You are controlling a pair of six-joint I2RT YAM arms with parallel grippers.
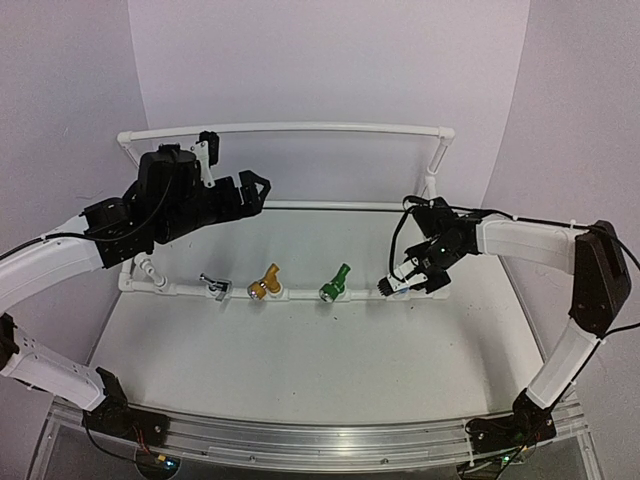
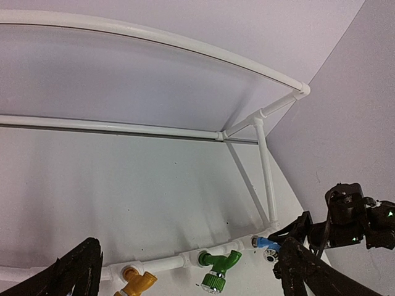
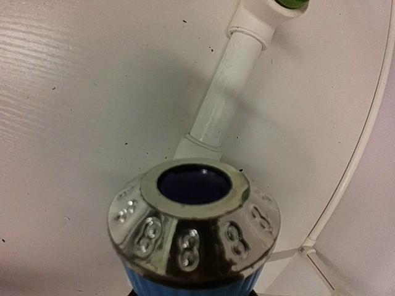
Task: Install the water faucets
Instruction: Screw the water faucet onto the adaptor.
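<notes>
Along the front white pipe [image 1: 300,294], the silver faucet [image 1: 215,286], the yellow faucet [image 1: 266,285] and the green faucet [image 1: 335,283] sit side by side in its fittings. My right gripper [image 1: 402,284] is shut on the blue faucet [image 2: 268,245] at the pipe's right end. That faucet's round metallic nozzle [image 3: 194,228] fills the right wrist view, which shows no fingers. My left gripper [image 1: 257,191] hangs open and holds nothing, high above the table's back left. Its dark fingers [image 2: 74,274] frame the green faucet [image 2: 219,265] and yellow faucet [image 2: 137,280] far below.
The white PVC frame [image 1: 300,128] runs along the back wall and down the right side [image 2: 264,166]. A white elbow fitting [image 1: 148,268] stands at the front pipe's left end. Purple walls close in the white table [image 1: 300,350]. A metal rail [image 1: 320,440] carries both arm bases.
</notes>
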